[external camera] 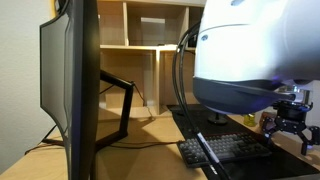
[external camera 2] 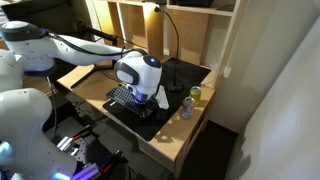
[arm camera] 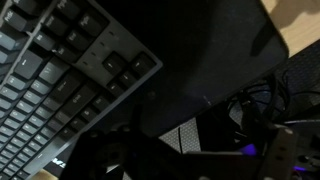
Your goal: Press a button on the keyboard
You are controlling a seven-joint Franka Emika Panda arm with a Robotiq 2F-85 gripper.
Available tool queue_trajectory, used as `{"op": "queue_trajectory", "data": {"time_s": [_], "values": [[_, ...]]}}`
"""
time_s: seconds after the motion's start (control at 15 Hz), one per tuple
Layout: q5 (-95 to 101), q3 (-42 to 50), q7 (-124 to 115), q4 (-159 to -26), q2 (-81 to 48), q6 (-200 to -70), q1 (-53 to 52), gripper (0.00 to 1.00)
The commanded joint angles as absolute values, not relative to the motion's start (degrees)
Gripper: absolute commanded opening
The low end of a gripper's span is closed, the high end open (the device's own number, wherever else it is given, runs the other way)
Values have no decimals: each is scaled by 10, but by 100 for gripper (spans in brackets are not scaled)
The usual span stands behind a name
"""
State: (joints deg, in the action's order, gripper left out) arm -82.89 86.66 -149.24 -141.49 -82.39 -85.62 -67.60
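keyboard (arm camera: 60,90) near the hand (external camera: 288,126), apart

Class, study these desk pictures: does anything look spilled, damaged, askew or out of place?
Nothing stands out. The keyboard lies flat on the black desk mat, its keys look intact where they are visible, and there is no spill. Two drink cans stand upright beside the mat.

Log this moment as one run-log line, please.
phase: pre-press | target: compact dark grey mechanical keyboard | gripper: raised over large black desk mat, off keys | jaws: open | press: not yet
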Motion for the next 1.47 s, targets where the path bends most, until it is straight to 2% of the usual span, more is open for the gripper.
{"op": "queue_trajectory", "data": {"time_s": [0.0,1.27,1.4], "values": [[-802,860,-1489,-1411,-767,-872,-666,100],[-826,862,-1493,-1416,-791,-854,-672,100],[-866,832,-1493,-1433,-822,-870,-666,100]]}}
